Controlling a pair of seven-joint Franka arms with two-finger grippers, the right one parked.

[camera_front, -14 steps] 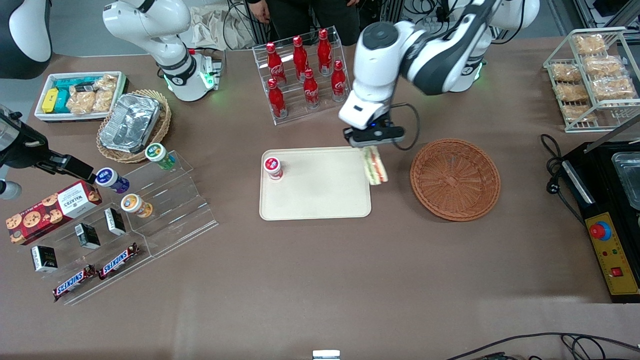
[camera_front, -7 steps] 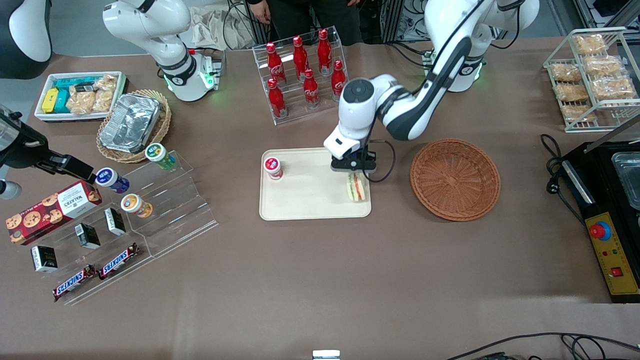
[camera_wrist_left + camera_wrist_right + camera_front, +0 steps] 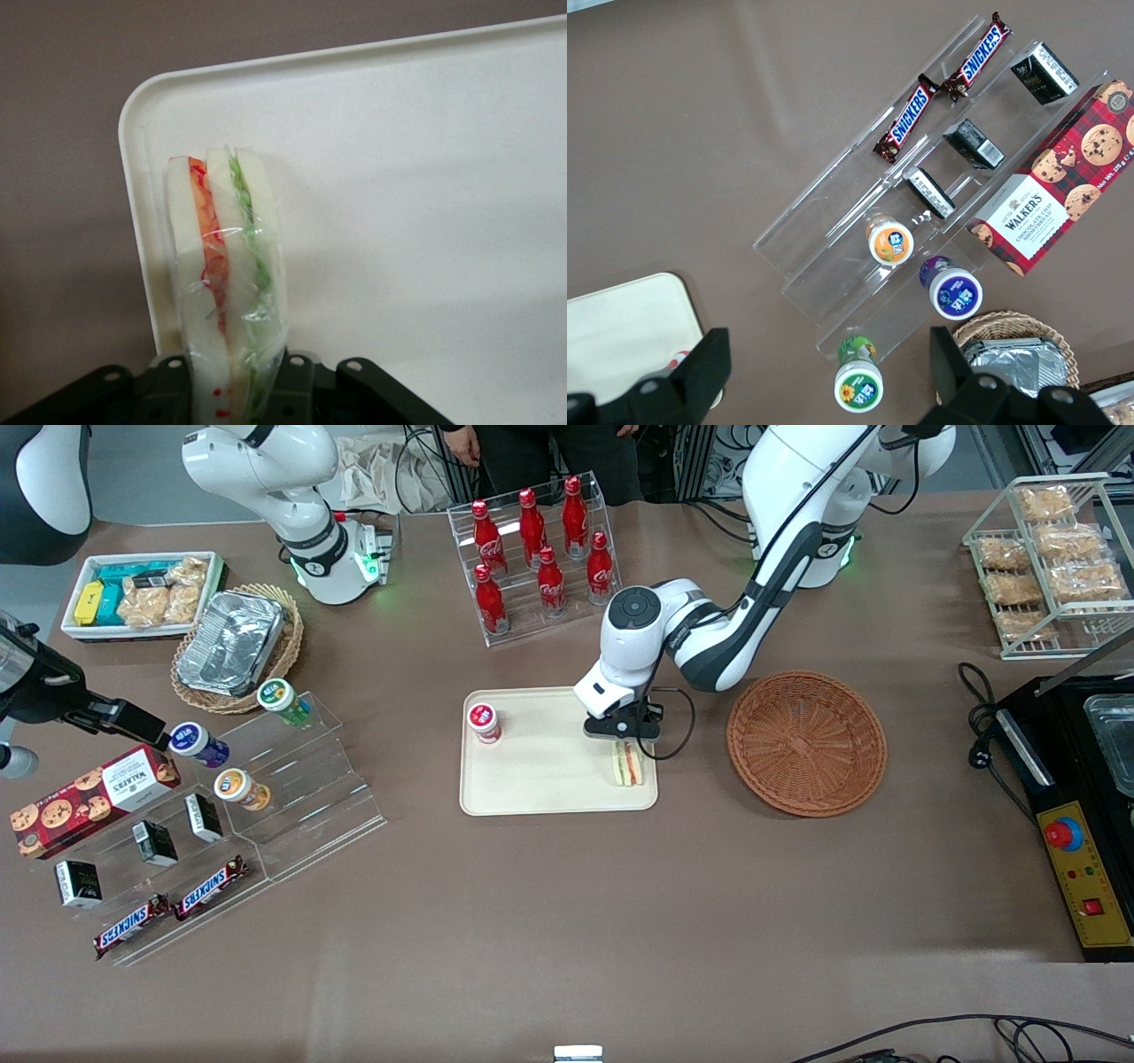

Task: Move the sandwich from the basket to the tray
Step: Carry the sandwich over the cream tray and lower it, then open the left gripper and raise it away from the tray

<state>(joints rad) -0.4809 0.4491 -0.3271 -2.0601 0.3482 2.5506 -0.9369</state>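
The gripper (image 3: 626,748) is low over the tray (image 3: 549,779) and grips the sandwich (image 3: 628,764) by one end, its jaws pinching the white bread on both sides. Half a second ago the gripper was in almost the same spot over the tray. A full second ago it was high up at the tray's edge nearest the basket (image 3: 806,742), with the sandwich hanging partly off the tray. Now the sandwich is all inside the tray.

The sandwich (image 3: 226,292) stands on its edge, in clear wrap. Its long side runs from the gripper toward the tray's edge nearest the front camera, and its free end points that way. The orange and red stripe and the green stripe run the same way, with white bread between them. It sits in the tray's corner that is nearest the front camera and nearest the basket, just beside the rim.

A small cup with a red lid (image 3: 483,722) stands on the tray too, well apart from the sandwich, toward the parked arm's end. The basket sits on the brown tabletop (image 3: 567,903) just beside the tray, toward the working arm's end, with nothing in it
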